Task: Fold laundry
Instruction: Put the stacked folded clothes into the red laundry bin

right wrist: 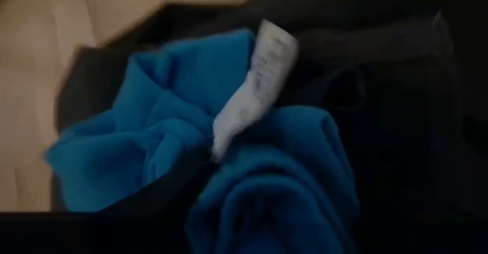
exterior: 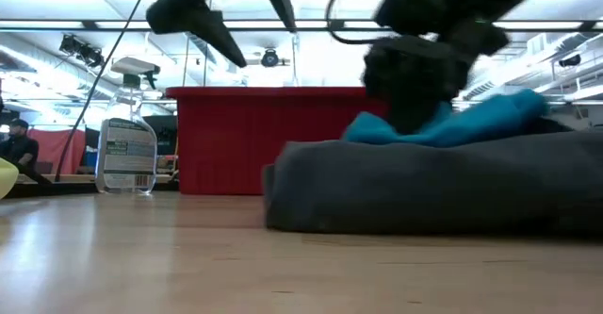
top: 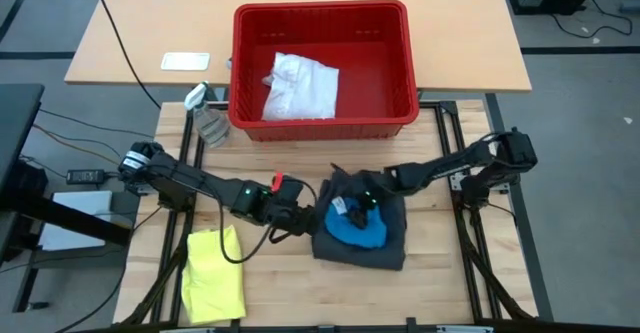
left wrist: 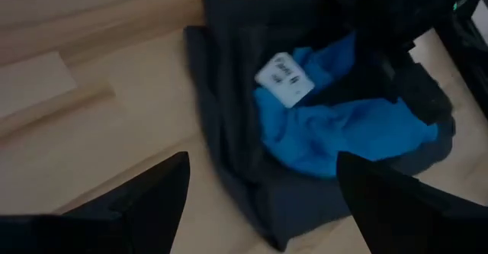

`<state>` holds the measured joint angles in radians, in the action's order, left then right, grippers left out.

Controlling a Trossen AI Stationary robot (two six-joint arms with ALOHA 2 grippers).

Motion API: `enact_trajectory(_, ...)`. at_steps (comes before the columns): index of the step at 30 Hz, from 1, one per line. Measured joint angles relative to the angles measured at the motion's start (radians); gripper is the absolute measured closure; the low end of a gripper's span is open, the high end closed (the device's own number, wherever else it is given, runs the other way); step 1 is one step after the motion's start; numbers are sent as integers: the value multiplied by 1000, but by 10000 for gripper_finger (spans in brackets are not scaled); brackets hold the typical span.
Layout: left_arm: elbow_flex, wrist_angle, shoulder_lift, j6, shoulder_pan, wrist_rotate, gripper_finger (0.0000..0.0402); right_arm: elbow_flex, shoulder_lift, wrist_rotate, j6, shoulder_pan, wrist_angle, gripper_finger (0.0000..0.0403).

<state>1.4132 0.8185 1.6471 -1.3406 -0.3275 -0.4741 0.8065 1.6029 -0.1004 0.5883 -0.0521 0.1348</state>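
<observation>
The bright blue garment (top: pixel 358 230) lies crumpled on top of the folded dark grey shorts (top: pixel 385 248) midway between the table's (top: pixel 440 283) front and back edges, right of centre, its white label (left wrist: pixel 284 79) turned up. The right gripper (top: pixel 357 209) sits low over the blue cloth, jaws parted, with some of it probably held between them. The left gripper (top: pixel 298 216) hangs released just beside the shorts' left edge. The yellow shirt (top: pixel 213 274) rests folded at the front left corner. The blue piece probably needs spreading flat first: pinch only its top layer near an edge, not the shorts beneath, and draw outward slowly.
</observation>
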Motion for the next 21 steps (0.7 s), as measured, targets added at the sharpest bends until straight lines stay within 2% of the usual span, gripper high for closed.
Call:
enact_trajectory(3,0,-40,32,-1,19,13,68,78,4,-53,-41,22,34,138)
enact_trajectory(6,0,-93,74,3,57,132,68,155,-43,-56,-19,31,173,138)
enact_trajectory(8,0,-154,104,16,76,179,68,197,-80,-19,-15,35,318,138)
enact_trajectory(11,0,-237,150,17,101,182,68,228,-146,57,-16,36,484,138)
enact_trajectory(16,0,-345,204,35,140,186,67,195,-268,74,8,35,655,124)
enact_trajectory(21,0,-369,240,48,176,242,67,54,-412,26,118,35,644,81)
